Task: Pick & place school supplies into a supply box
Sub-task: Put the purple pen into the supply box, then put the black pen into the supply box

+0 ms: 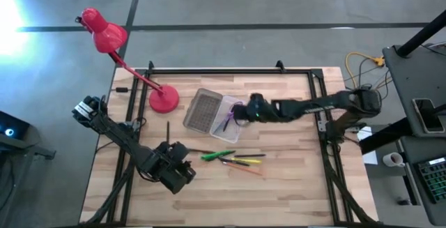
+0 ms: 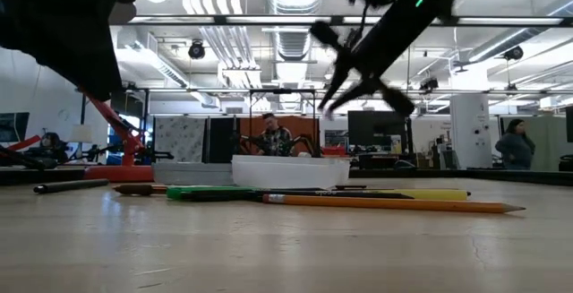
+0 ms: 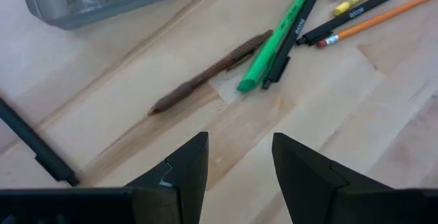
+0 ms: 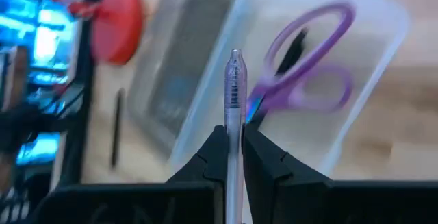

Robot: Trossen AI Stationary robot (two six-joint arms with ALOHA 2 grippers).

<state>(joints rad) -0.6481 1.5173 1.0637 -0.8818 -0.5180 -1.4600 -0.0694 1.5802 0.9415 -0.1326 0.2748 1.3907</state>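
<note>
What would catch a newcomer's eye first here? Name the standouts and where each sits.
The red desk lamp stands at the table's far left corner, the brightest thing in view. Mid-table, the right gripper hangs over the clear half of the pencil case, its fingers shut on a purple pen, with purple scissors already inside. Nearer the front edge lies a loose cluster of pens and pencils, and the left gripper hovers open beside them.

A red desk lamp (image 1: 115, 50) stands at the table's ten o'clock corner, its round base (image 1: 164, 100) on the light wooden tabletop (image 1: 286, 186) and its shade leaning out past the edge. At two o'clock, off the table, yellow cables (image 1: 362, 64) lie near a dark side desk (image 1: 418, 67). Across the room, a seated person (image 2: 273, 137) faces the table.
</note>
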